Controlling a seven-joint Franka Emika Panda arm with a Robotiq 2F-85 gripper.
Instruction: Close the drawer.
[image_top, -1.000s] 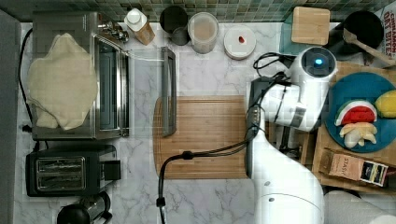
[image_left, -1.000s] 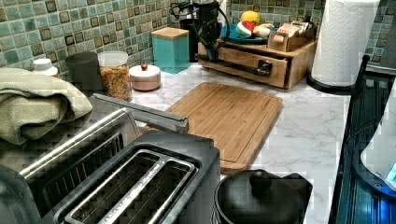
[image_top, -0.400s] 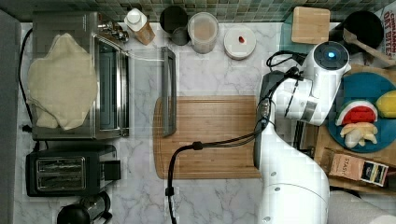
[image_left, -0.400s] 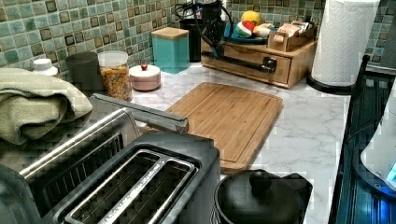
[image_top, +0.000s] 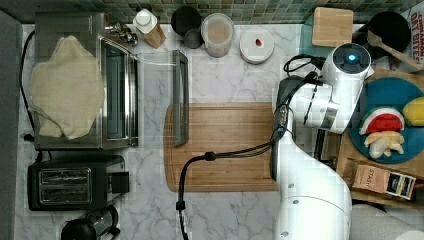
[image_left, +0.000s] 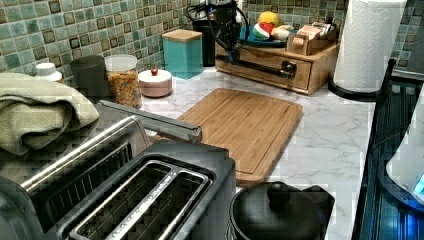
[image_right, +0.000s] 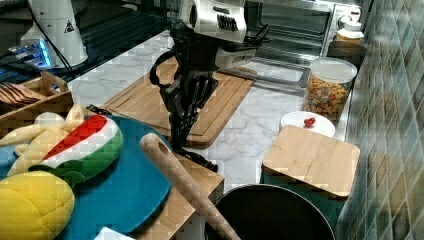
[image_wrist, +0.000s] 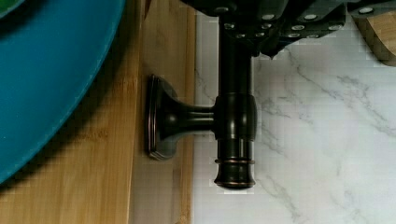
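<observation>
The drawer (image_left: 265, 62) handle (dark metal) (image_wrist: 235, 135) sits near the closed jaws.

Marble counter (image_top: 235, 85) — cutting board (image_top: 225, 145), toaster (image_top: 75, 181).

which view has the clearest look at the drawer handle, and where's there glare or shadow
The wrist view is clearest: the dark handle is crisp, with highlights along its bar and a soft shadow on the drawer front. The left view shows the handle small and distant, under the gripper. The top view has the arm covering it.
</observation>
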